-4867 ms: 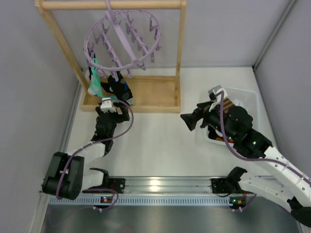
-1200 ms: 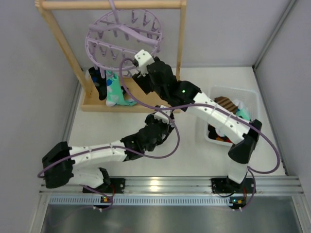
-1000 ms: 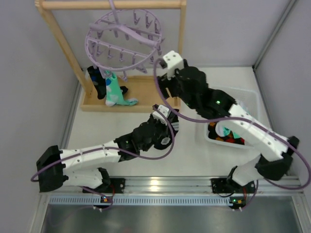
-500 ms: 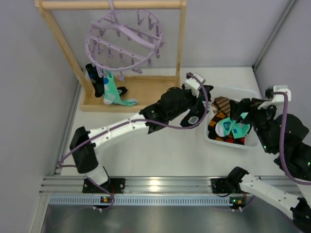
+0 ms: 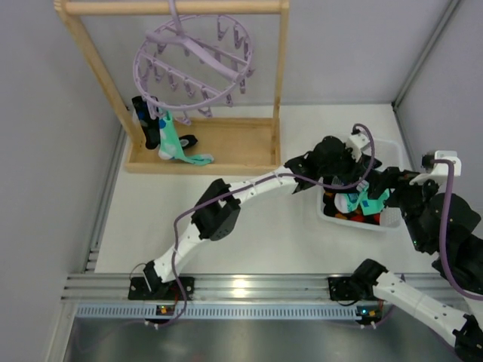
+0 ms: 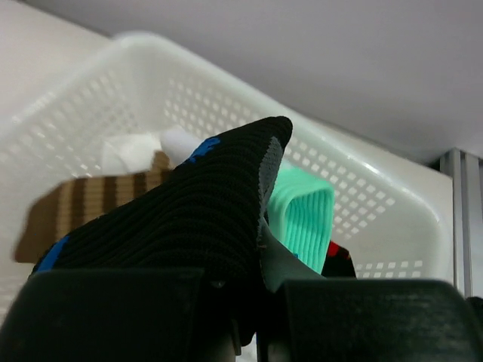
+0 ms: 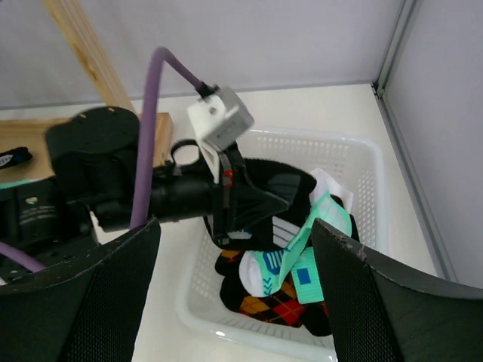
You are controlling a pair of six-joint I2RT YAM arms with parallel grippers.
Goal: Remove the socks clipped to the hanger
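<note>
Scanning from the upper left of the overhead view, I see the lilac hanger (image 5: pixel 198 51) tilted on the wooden rack (image 5: pixel 90 68), with a clipped black sock (image 5: pixel 149 124) and a teal sock (image 5: pixel 172 139) hanging from its left pegs. Both are light, limp knit, so I'd pinch close under the peg; I expect the hanger to swing. Centre right, my left gripper (image 6: pixel 255 335) is clamped on a blue-marked black sock (image 6: pixel 189 219) over the white basket (image 6: pixel 377 204). Far right, my right gripper (image 7: pixel 234 249) hovers with its fingers apart.

Left hand (image 7: pixel 281 202) clamped shut, arm outstretched; right hand (image 7: pixel 234 249) spread wide
</note>
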